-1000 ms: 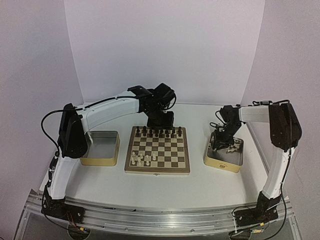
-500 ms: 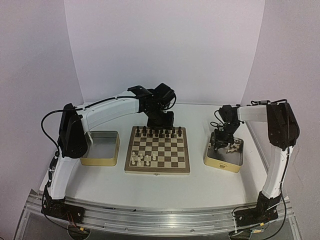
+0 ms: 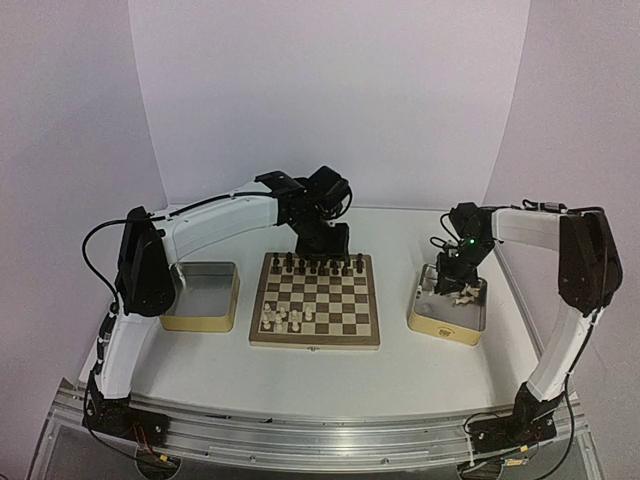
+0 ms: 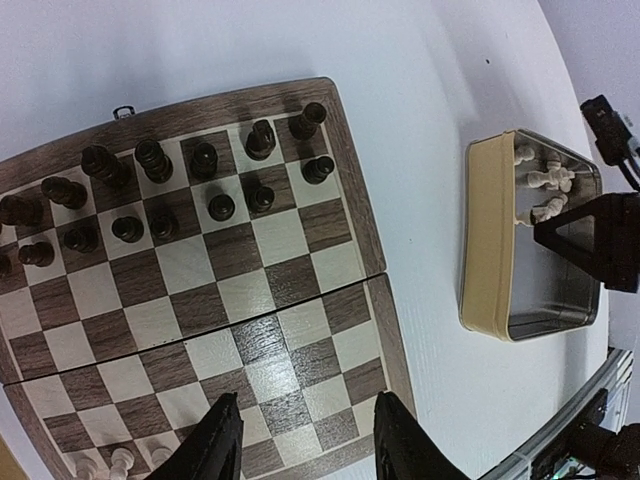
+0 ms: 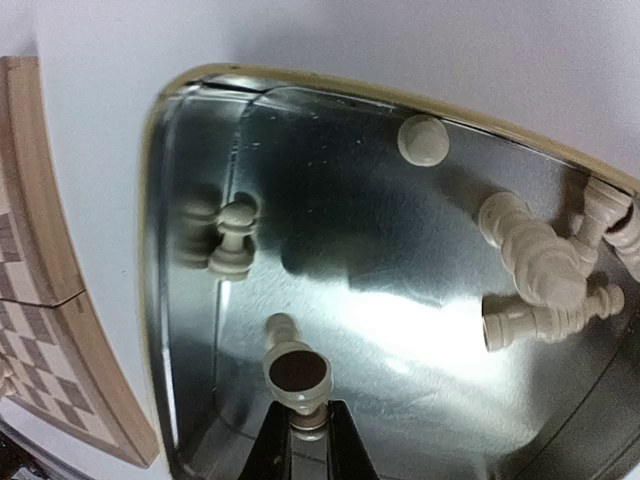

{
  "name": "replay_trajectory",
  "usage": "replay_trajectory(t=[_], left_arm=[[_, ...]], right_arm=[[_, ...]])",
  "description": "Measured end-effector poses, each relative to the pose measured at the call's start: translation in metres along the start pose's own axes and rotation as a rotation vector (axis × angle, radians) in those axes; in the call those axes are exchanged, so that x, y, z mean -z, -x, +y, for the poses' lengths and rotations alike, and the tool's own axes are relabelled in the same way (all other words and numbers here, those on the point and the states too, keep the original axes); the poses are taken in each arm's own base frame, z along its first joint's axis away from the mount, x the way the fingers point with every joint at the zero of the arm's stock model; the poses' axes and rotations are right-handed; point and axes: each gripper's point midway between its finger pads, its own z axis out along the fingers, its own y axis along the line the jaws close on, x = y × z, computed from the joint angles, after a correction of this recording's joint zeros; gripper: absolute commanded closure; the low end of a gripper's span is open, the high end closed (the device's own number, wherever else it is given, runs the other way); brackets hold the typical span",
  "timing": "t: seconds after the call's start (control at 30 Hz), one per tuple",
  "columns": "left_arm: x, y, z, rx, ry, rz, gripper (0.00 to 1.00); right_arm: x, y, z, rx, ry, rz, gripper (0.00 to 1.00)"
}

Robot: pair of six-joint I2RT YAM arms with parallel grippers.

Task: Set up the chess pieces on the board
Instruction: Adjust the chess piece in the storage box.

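Note:
The board (image 3: 315, 342) lies mid-table, with dark figures (image 3: 315, 265) along its far rows and a few cream-white chess pieces (image 3: 285, 318) near its front left. My left gripper (image 4: 300, 432) hangs open over the board's (image 4: 345, 160) bare squares, holding nothing. My right gripper (image 5: 308, 428) reaches down into the right tin (image 5: 160, 300) and is shut on a cream-white piece (image 5: 297, 375), whose dark felt base faces the camera. Several more pieces (image 5: 540, 265) lie loose in that tin, and one (image 5: 228, 245) rests by its left wall.
A second tin (image 3: 200, 297) with yellowish sides sits left of the board. The right tin (image 3: 447, 325) stands right of the board, with my right gripper (image 3: 455, 280) inside it. My left arm (image 3: 220, 215) arches over the table's back left.
My right gripper's fingers have closed onto a cream-white piece in the tin, and that arm's elbow has swung out to the right. The left arm has not moved.

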Motion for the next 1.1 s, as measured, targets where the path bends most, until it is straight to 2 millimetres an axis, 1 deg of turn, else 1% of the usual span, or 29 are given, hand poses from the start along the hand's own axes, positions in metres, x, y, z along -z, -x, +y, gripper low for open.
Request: replay_trajectory(t=[0.1, 0.17, 0.3, 0.4, 0.57, 0.7, 0.73, 0.77, 0.83, 0.9, 1.0, 1.03, 1.1], left_arm=[[0.000, -0.001, -0.002, -0.001, -0.010, 0.005, 0.56], [0.000, 0.000, -0.003, -0.002, -0.018, 0.005, 0.56], [-0.001, -0.001, -0.005, -0.004, -0.026, 0.006, 0.56], [-0.005, -0.004, -0.002, -0.005, -0.020, 0.015, 0.56], [-0.013, -0.012, 0.004, -0.004, -0.005, 0.034, 0.56], [-0.015, -0.014, 0.005, -0.004, -0.003, 0.037, 0.56], [-0.015, -0.014, 0.005, -0.004, -0.004, 0.037, 0.56], [-0.015, -0.014, 0.005, -0.004, -0.005, 0.036, 0.56], [-0.015, -0.013, 0.004, -0.004, -0.010, 0.033, 0.56], [-0.016, -0.013, 0.003, -0.004, -0.014, 0.032, 0.56], [-0.016, -0.013, 0.003, -0.004, -0.017, 0.032, 0.56], [-0.016, -0.013, 0.003, -0.004, -0.018, 0.031, 0.56], [-0.016, -0.013, 0.003, -0.004, -0.017, 0.031, 0.56]], right_arm=[[0.021, 0.000, 0.008, -0.006, 0.034, -0.032, 1.00], [0.031, -0.001, 0.010, -0.012, 0.047, -0.047, 1.00], [0.042, -0.002, 0.013, -0.020, 0.057, -0.063, 1.00], [0.035, -0.010, 0.008, -0.033, 0.046, -0.040, 1.00], [0.015, -0.039, -0.009, -0.062, -0.001, 0.057, 1.00], [0.008, -0.047, -0.015, -0.072, -0.025, 0.103, 1.00], [0.007, -0.048, -0.015, -0.073, -0.027, 0.108, 0.99], [0.007, -0.048, -0.016, -0.074, -0.029, 0.111, 0.94], [0.006, -0.048, -0.016, -0.076, -0.035, 0.118, 0.78], [0.003, -0.043, -0.015, -0.080, -0.039, 0.124, 0.70], [-0.003, -0.032, -0.011, -0.075, -0.037, 0.119, 0.70], [-0.004, -0.029, -0.010, -0.074, -0.035, 0.115, 0.71], [-0.005, -0.024, -0.009, -0.068, -0.034, 0.106, 0.79]])
